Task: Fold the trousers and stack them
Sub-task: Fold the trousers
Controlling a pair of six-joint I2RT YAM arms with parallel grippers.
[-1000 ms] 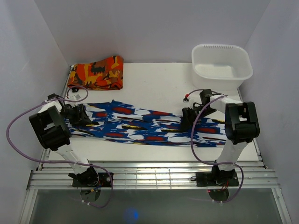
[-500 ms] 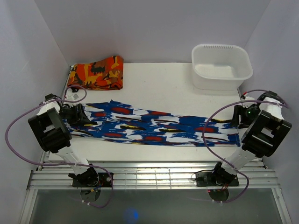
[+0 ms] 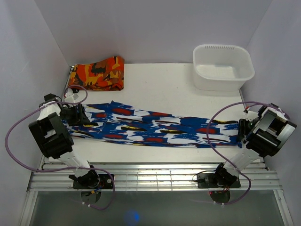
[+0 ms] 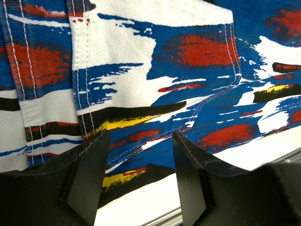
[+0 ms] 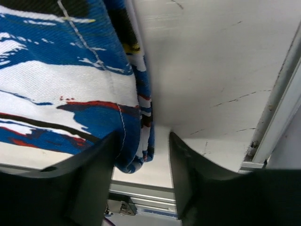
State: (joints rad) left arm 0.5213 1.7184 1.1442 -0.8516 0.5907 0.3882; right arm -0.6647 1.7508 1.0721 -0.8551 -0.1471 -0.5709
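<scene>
The blue-and-white streaky trousers (image 3: 150,128) lie flat and stretched across the table, waist to the left, leg ends to the right. My left gripper (image 3: 77,115) hovers low over the waist end. In the left wrist view its jaws (image 4: 138,176) stand open over the near edge of the cloth (image 4: 141,70). My right gripper (image 3: 241,132) is at the leg ends by the table's right side. It is open (image 5: 141,181), and the hem corner (image 5: 136,155) sits between its fingers, against the left finger and clear of the right one.
An orange-red-and-black folded cloth (image 3: 96,73) lies at the back left. A white tub (image 3: 223,66) stands at the back right. Metal rails (image 3: 150,176) run along the front edge. The table's right edge rail (image 5: 277,108) is close to my right gripper.
My right arm swung from the middle of the trousers out to the leg ends at the right, and its jaws narrowed a good deal. The legs lie about where they were. The left gripper barely moved.
</scene>
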